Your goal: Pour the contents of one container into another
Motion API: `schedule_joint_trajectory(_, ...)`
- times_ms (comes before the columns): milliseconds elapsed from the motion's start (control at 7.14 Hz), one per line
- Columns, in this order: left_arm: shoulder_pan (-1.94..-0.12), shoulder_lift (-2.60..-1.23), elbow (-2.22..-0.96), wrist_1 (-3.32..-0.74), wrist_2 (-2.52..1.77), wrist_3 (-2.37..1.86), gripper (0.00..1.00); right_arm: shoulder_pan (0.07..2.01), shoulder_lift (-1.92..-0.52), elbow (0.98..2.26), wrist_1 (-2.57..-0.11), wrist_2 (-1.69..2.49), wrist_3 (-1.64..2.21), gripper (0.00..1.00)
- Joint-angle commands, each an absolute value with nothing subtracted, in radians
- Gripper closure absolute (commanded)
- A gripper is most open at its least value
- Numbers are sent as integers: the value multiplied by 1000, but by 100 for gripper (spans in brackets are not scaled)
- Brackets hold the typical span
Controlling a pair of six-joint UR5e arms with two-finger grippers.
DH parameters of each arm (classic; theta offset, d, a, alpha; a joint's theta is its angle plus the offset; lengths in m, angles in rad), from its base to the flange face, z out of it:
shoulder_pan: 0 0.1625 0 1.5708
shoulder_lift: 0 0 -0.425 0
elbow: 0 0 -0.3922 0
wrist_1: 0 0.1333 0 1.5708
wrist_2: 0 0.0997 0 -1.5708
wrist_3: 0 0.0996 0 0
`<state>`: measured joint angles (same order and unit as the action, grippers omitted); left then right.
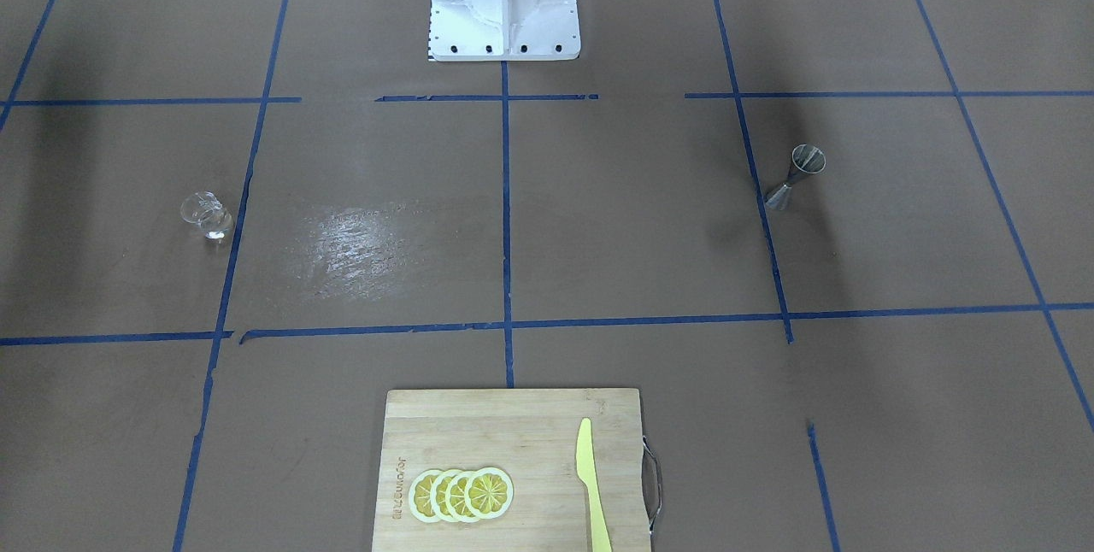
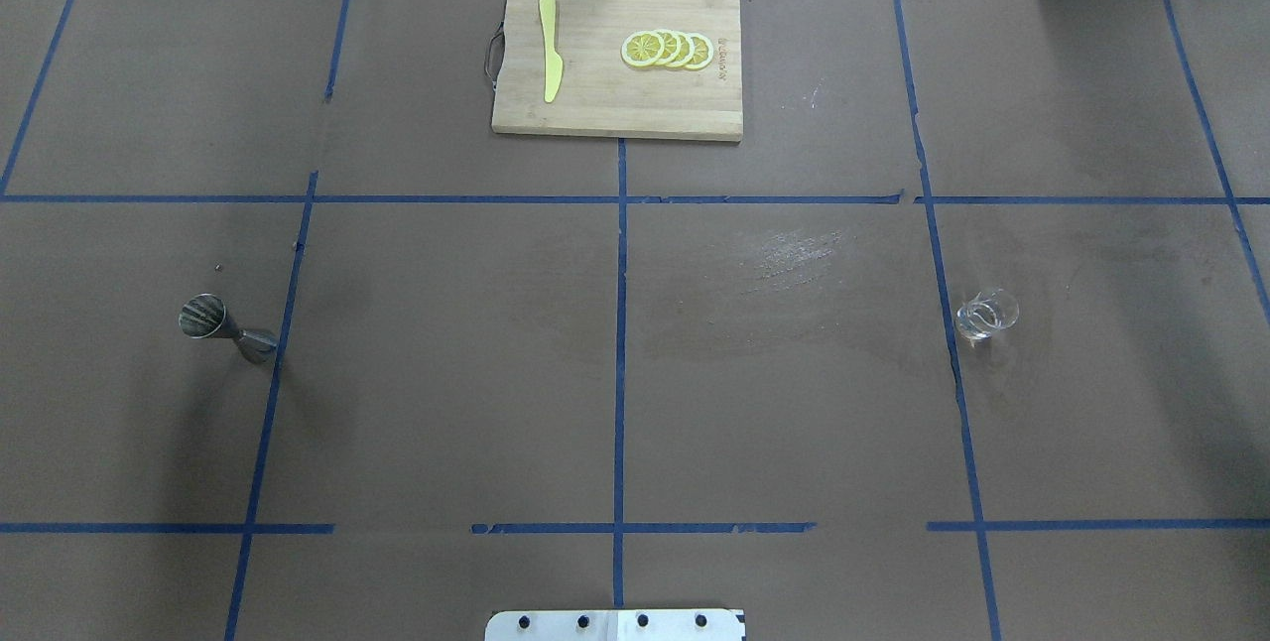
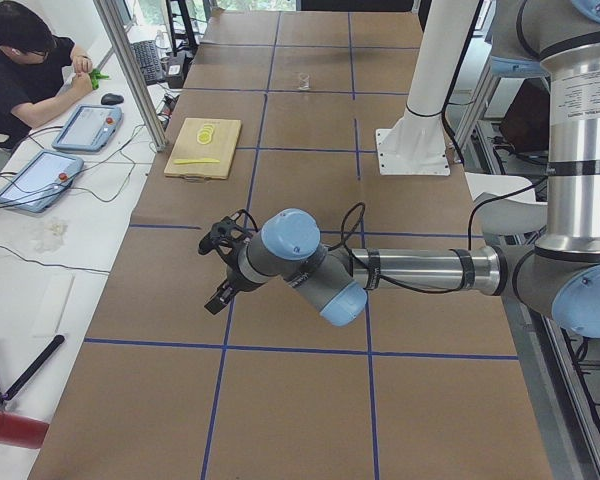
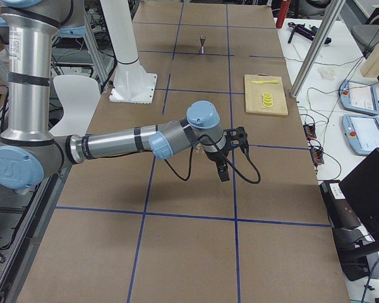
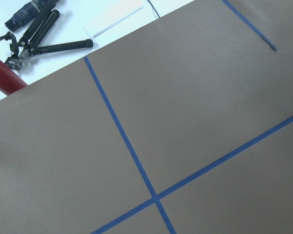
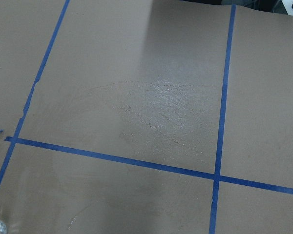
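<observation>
Glass cup (image 1: 207,214) stands upright on the bench (image 1: 632,219) on the robot's right side, and the steel jigger (image 1: 796,176) stands upright well apart on its left. We cannot tell whether the cup holds liquid. We judge the cup rigid, smooth and slippery, and breakable if knocked or over-squeezed, with a thick base that keeps its weight low. The best hold is probably across the side wall at mid-height, with moderate force and the rim left free for pouring. The jigger looks light and stiff but tippy on its narrow foot, so its waist is the natural place to steady it. Both arms hang over the bench away from both vessels. The left jaws and right jaws show only in the side views, but both are wide open. Neither wrist view shows anything held.
</observation>
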<state>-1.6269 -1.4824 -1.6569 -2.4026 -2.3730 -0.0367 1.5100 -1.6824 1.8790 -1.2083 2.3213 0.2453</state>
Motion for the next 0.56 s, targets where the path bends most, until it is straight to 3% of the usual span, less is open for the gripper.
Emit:
schedule_joint_trajectory(0, -1535, -1489, -1670, -2545, -2399, -130, 0, 1508, -1695, 1873, -1137, 2319, 247, 0)
schedule_joint_trajectory(420, -1337, -1476, -1684, -2809, -2195, -561, 0, 1508, -1716, 1864, -1132, 2318, 247, 0)
